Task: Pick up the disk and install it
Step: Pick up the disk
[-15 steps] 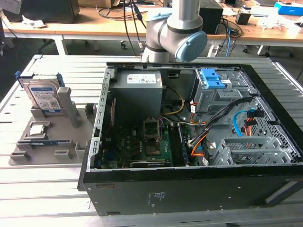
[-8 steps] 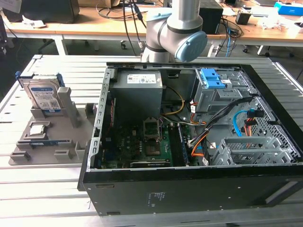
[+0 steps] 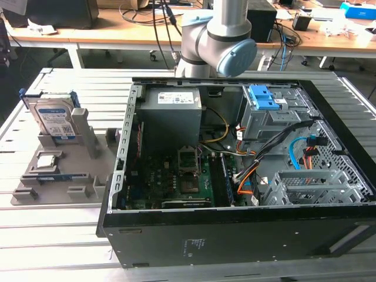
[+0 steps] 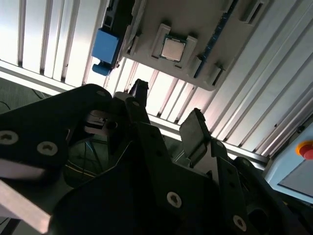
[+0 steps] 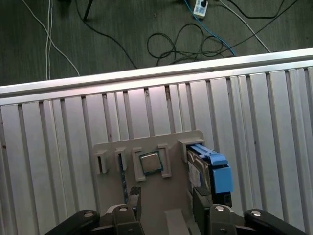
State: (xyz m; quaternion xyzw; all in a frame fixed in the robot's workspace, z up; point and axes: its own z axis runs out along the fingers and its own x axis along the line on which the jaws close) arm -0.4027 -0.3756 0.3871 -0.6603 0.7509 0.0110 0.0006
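Slatted aluminium tabletop (image 3: 59, 247) is carrying everything I am watching. Starting at the gripper (image 5: 166, 198), its two dark fingers (image 5: 133, 200) are standing well apart and are gripping nothing; in both wrist views there is bare space between them. They are looking down on a grey holder plate (image 5: 112, 196), and the small processor chip (image 5: 150, 162) is lying roughly on the line between them. The disk (image 5: 199, 171) is standing on edge in a slot of that plate, just beside one finger, with its blue rail (image 5: 221, 177) sticking out past the plate's edge. In the exterior view the disk (image 3: 56, 120) is sitting upright at about nine o'clock from the open computer case (image 3: 235, 235). The arm (image 3: 217, 41) is hanging at twelve o'clock behind the case. To my eye the worry is alignment: the fingers are framing the chip more than the disk, so a closing grip could land on the wrong part. One finger could also be catching the blue rail and tipping or jamming the disk in its slot. Farther out, the loose cables (image 3: 282, 144) are crowding the blue-latched drive bay (image 3: 263, 98) and could snag a carried disk.
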